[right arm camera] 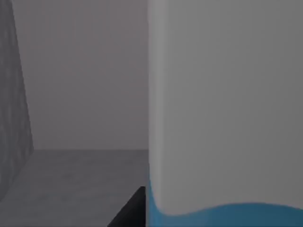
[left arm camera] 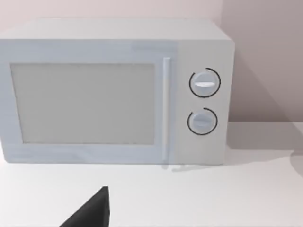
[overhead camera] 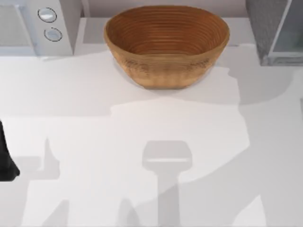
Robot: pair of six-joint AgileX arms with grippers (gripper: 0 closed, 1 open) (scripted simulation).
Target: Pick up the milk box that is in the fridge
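The milk box point(right arm camera: 227, 109) stands very close in the right wrist view, with its white upper side and the blue band lower down showing. It sits on the grey floor inside the fridge point(right arm camera: 75, 184). A dark part of my right gripper point(right arm camera: 130, 213) lies right beside the box's edge; contact cannot be judged. In the top view the fridge point(overhead camera: 270, 28) is the dark grey cabinet at the back right, its glassy door panel point(overhead camera: 289, 33) angled outward. My left arm point(overhead camera: 6, 163) is parked at the table's left edge.
A large brown ribbed bowl point(overhead camera: 166, 45) stands at the back middle of the white table point(overhead camera: 94, 132). A light grey box with two round dials point(overhead camera: 42, 26) fills the back left, and faces the left wrist camera point(left arm camera: 113, 94).
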